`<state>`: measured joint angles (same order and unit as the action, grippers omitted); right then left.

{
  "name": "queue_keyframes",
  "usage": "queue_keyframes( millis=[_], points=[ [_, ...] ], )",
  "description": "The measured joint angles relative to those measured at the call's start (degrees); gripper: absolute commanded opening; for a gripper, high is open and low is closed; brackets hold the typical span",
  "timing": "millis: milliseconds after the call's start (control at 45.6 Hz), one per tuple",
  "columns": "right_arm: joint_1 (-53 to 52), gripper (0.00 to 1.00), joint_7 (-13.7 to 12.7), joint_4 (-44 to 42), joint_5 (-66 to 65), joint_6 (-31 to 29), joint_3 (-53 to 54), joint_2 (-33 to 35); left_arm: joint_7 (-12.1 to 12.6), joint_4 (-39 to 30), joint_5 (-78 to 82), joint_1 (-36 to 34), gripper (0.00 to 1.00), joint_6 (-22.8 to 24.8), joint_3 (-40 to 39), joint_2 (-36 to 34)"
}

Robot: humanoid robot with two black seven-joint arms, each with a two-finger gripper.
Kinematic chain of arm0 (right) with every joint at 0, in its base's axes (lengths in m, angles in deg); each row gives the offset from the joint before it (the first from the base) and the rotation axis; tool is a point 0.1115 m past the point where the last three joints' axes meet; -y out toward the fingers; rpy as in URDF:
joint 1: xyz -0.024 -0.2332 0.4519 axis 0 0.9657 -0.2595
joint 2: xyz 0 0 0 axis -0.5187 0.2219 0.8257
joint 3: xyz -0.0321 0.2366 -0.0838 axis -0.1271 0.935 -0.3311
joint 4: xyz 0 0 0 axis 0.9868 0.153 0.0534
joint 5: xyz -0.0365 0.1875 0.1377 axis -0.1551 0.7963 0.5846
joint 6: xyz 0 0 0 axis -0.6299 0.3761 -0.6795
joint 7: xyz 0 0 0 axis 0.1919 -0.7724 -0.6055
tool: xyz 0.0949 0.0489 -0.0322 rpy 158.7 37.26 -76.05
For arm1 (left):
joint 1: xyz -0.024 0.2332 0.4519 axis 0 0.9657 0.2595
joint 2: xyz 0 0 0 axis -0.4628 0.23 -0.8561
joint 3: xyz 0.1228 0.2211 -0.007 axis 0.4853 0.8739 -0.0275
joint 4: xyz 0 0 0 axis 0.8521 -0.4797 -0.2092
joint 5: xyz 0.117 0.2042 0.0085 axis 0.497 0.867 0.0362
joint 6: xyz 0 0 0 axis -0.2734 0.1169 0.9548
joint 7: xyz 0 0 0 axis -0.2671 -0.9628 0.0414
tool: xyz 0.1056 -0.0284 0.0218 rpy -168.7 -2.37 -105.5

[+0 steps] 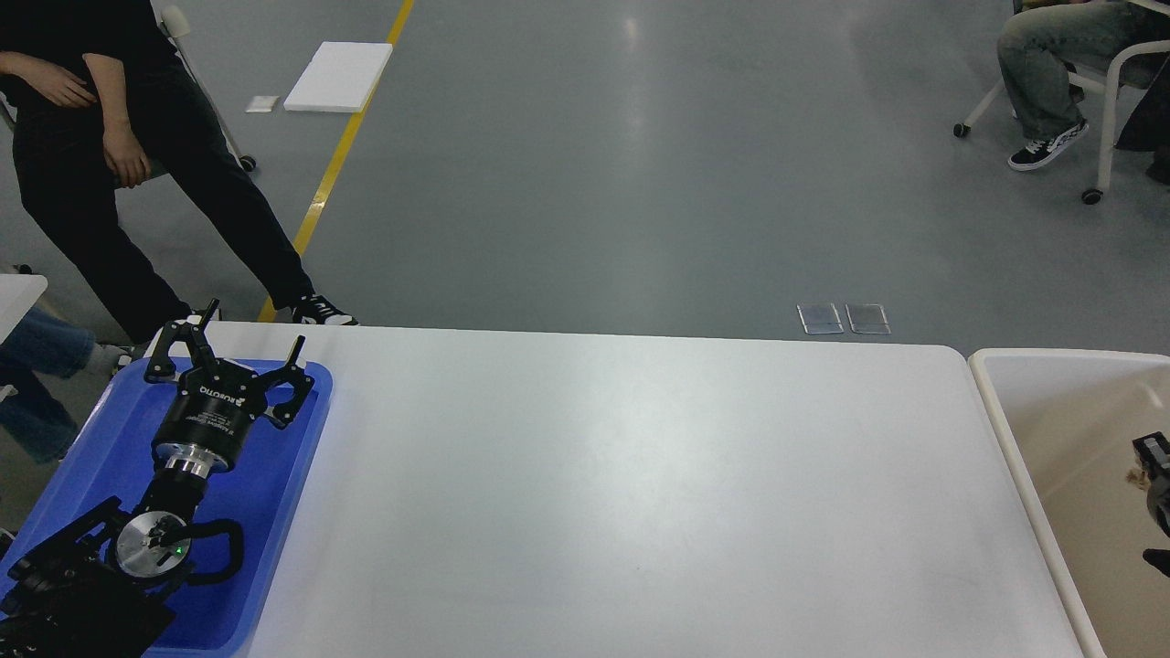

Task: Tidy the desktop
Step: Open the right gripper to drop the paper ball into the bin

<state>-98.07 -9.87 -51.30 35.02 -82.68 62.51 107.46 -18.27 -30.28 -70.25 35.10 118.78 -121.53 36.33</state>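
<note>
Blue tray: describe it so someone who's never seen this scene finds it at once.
Start at the desktop, the wide white surface filling the lower view. The blue tray sits on its left end, under the left gripper, whose fingers are spread open. It is flat and bright blue, unlike the deep beige bin at the right.

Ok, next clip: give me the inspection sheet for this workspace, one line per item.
Surface: white desktop, bare where visible.
Job's things: desktop only; nothing seen on it to tidy.
Clutter: blue tray at the left edge; beige bin at the right, something small and unclear inside.
Grippers: left gripper open over the tray, holding nothing; right gripper barely in view over the bin, state unclear.
Cables: black loop at the left wrist.
Surroundings: grey floor, yellow line, white foam board, a standing person, a seated person.
</note>
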Motion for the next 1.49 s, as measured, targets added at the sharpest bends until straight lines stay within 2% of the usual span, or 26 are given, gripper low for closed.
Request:
queue_keyframes(
  millis=[22,66,88,219,1010,1339,1492],
  points=[
    [0.0,0.38,0.2,0.0,0.1,0.1,0.1,0.0,0.0,0.0,0.0,0.0,0.99,0.0,0.0,0.0],
    [0.1,0.73,0.3,0.0,0.2,0.3,0.3,0.0,0.0,0.0,0.0,0.0,0.99,0.0,0.0,0.0],
    [0.1,0.86,0.4,0.0,0.3,0.4,0.5,0.0,0.0,0.0,0.0,0.0,0.99,0.0,0.0,0.0],
    [0.3,0.97,0.8,0.0,0.5,0.8,1.3,0.6,0.0,0.0,0.0,0.0,0.99,0.0,0.0,0.0],
    [-0.8,1.00,1.2,0.8,0.8,1.1,7.1,1.7,0.0,0.0,0.0,0.0,0.99,0.0,0.0,0.0],
    [-1.5,1.00,1.2,13.5,0.6,0.5,16.4,5.0,0.0,0.0,0.0,0.0,0.99,0.0,0.0,0.0],
    [-1.4,1.00,1.2,23.0,0.3,0.0,26.8,6.8,0.0,0.0,0.0,0.0,0.99,0.0,0.0,0.0]
  ],
)
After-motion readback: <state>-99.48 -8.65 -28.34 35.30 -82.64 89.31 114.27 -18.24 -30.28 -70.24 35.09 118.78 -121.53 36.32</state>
